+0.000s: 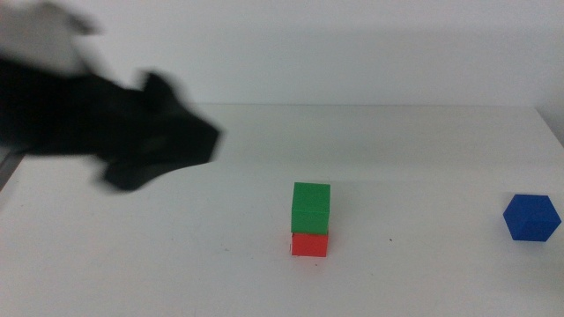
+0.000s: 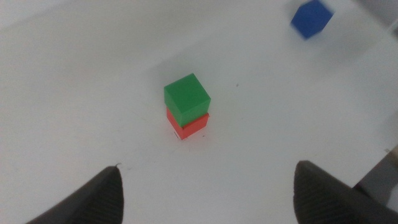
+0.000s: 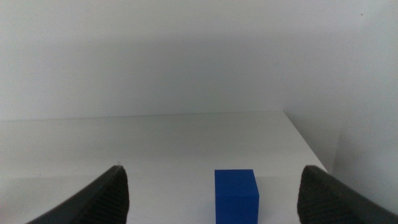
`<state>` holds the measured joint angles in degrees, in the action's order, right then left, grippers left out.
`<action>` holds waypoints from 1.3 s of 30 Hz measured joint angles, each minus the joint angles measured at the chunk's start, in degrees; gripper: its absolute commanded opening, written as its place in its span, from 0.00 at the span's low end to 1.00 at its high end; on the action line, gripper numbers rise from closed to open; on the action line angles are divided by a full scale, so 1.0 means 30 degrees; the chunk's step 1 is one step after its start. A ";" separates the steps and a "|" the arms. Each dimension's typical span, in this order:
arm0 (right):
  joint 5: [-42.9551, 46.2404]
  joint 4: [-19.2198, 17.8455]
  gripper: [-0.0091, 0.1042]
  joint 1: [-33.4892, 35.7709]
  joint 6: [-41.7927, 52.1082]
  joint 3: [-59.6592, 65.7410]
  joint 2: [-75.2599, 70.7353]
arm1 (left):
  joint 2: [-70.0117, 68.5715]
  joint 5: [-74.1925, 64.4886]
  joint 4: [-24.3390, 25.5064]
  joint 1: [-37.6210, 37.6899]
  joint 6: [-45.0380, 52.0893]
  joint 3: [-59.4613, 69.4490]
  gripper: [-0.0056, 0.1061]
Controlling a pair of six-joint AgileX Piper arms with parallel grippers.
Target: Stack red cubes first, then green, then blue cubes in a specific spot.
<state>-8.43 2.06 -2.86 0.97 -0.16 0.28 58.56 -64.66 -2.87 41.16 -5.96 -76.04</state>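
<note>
The green cube [image 1: 311, 207] sits squarely on the red cube [image 1: 309, 244], the landmark here; the blue cube [image 1: 532, 217] lies well apart to that stack's right, on the right arm's side. The right gripper [image 3: 211, 193], jaws spread wide and empty, faces the blue cube head-on, so it looks nearer for the pick; farther back, left of the stack, the left gripper [image 2: 208, 193] hangs raised, jaws apart, holding nothing.

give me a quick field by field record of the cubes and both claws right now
stack: green cube sits on red cube, mid table
blue cube: alone on the table, off to the right, not stacked
left claw: open, empty, raised left of the stack; blurred in the middle view
right claw: open, empty, blue cube ahead between its jaws
table: white
left to do: blue onto green
</note>
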 measured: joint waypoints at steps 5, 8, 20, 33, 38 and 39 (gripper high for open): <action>0.0000 0.0000 0.86 0.0000 0.0000 0.0000 0.0000 | -0.2422 -0.0119 -0.0205 0.0000 -0.0162 0.0821 0.89; 0.0000 0.0000 0.86 0.0000 0.0000 0.0000 0.0000 | -0.2760 -0.0194 -0.0205 0.0000 -0.0162 0.0866 0.89; 0.2136 0.0591 0.86 0.0000 -0.0627 0.0000 0.0000 | -0.2962 -0.0593 -0.0205 0.0000 -0.0162 0.0910 0.89; -1.2378 0.0882 0.86 0.0000 -0.1797 -1.5752 1.3995 | -0.3041 -0.0295 -0.0205 0.0000 -0.0162 0.0910 0.89; -1.5181 0.0654 0.86 0.0000 -0.1337 -1.8808 1.8981 | -0.3041 -0.0295 -0.0205 0.0000 -0.0162 0.0910 0.89; -1.5181 0.0654 0.86 0.0000 -0.1267 -1.9053 1.9862 | -0.3041 -0.0295 -0.0205 0.0000 -0.0162 0.0910 0.89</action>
<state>-53.97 4.02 -2.86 -2.83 -57.32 59.86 49.43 -65.55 -3.49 41.16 -6.45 -73.31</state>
